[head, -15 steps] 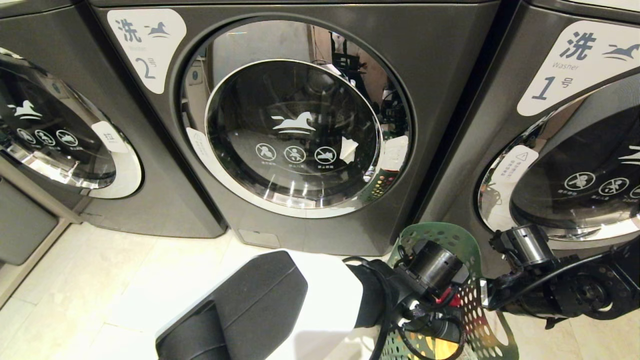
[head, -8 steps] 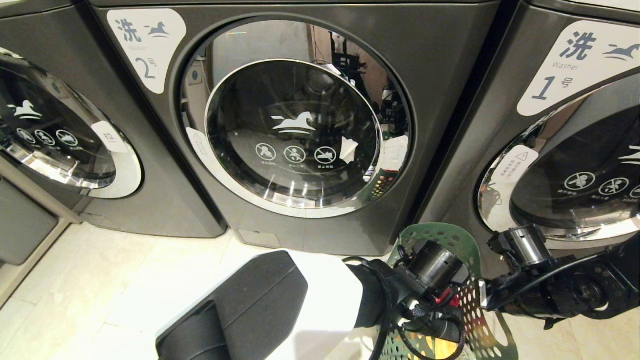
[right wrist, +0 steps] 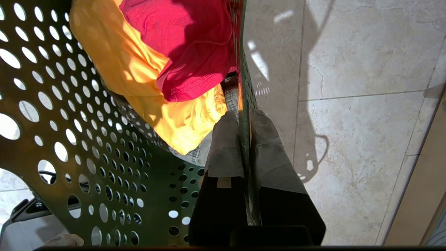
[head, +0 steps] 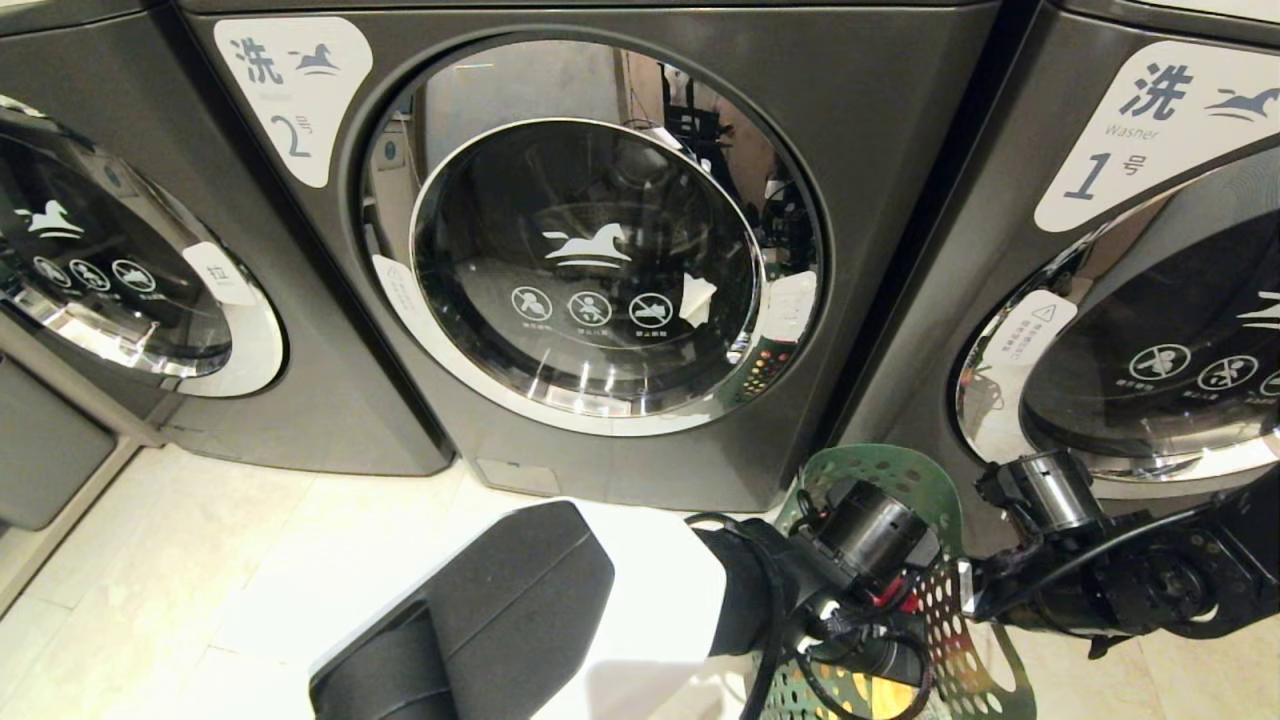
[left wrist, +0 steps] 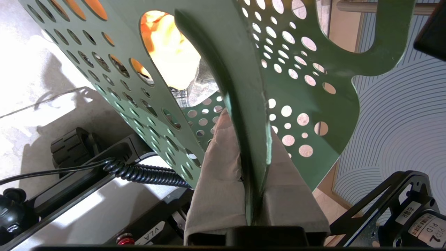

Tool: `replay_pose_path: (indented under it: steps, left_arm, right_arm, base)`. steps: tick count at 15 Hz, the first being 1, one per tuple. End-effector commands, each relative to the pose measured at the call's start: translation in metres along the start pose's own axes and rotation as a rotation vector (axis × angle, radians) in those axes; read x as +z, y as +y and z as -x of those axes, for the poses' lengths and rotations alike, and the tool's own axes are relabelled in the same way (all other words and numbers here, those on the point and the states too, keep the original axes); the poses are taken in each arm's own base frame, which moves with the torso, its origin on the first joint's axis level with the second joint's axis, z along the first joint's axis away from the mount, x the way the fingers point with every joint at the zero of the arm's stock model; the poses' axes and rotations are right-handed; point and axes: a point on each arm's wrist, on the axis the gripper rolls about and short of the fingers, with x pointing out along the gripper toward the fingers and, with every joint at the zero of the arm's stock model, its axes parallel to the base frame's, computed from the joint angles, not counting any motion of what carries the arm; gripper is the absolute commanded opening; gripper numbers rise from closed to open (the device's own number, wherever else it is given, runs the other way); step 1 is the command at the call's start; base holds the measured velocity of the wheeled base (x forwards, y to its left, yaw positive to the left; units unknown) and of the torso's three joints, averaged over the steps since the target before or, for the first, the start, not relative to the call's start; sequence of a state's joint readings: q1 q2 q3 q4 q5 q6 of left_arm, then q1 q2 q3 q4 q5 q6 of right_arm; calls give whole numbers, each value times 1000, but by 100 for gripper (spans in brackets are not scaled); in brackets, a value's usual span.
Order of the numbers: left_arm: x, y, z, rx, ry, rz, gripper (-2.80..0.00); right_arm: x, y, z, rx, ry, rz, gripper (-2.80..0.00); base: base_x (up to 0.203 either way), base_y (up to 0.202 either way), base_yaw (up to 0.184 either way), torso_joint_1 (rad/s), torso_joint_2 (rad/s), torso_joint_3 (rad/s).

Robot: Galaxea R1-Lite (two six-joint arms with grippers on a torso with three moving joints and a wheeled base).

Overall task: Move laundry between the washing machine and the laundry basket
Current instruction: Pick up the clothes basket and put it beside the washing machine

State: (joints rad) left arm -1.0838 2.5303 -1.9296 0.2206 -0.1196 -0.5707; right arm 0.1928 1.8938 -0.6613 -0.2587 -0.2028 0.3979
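Both grippers pinch the laundry basket (head: 905,478): the left gripper (left wrist: 256,153) clenches one wall edge, the right gripper (right wrist: 245,139) the opposite rim. The basket sits low at the right of washing machine 2 (head: 600,250) (door shut), holding yellow (right wrist: 139,83) and red garments (right wrist: 188,45). Judged best: keep both grips level and move together, so nothing tips.
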Motion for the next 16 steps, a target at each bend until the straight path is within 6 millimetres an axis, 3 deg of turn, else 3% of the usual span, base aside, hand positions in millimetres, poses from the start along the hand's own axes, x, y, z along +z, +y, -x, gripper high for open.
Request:
replay_pose_path:
  steps: [1,7,16]
  left_arm:
    - [1,-1,2,-2,-2,-7,-280]
    - [-2,-2,1,0,7,-14,-280]
    - [-4,-4,-2,-2,12,-30,-280]
  right_arm:
    - [0,0,1,0,-3,-3,-280]
    - [0,0,0,0,-2,-2,-280]
    - [0,0,1,-2,-4,-4,-280]
  base:
    - [0,0,0,0,0,0]
    - [0,0,0,0,0,-9]
    - [0,0,0,3,2,-179]
